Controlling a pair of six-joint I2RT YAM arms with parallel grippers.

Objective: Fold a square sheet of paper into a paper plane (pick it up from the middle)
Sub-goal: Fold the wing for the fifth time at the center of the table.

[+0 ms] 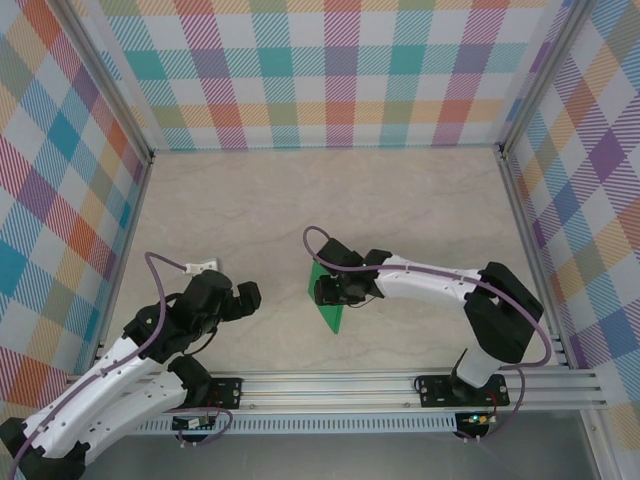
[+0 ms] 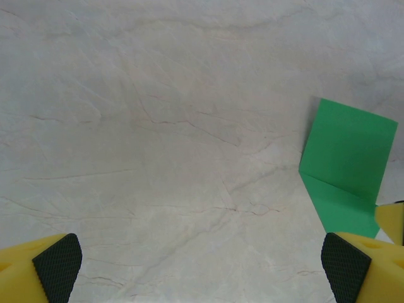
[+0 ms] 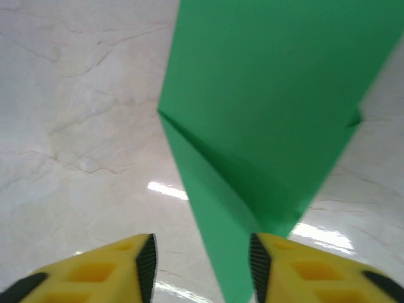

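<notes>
From above, one folded green paper [image 1: 330, 310] lies on the tabletop [image 1: 400, 200] under the right claw [image 1: 326, 290]. The left claw [image 1: 240, 298] sits well apart from it.

The left wrist camera shows its claw [image 2: 201, 268] spread wide, with the paper [image 2: 346, 165] off to the right.

The right wrist camera shows the creases up close. The paper's [image 3: 265, 95] narrow end runs between the right claw's [image 3: 201, 255] two narrowed fingers, against one and clear of the other.

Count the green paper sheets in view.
1: the creased green paper sheet, mid-table, its tip between the open fingers of the right gripper. Another could hide beneath the arms.
</notes>
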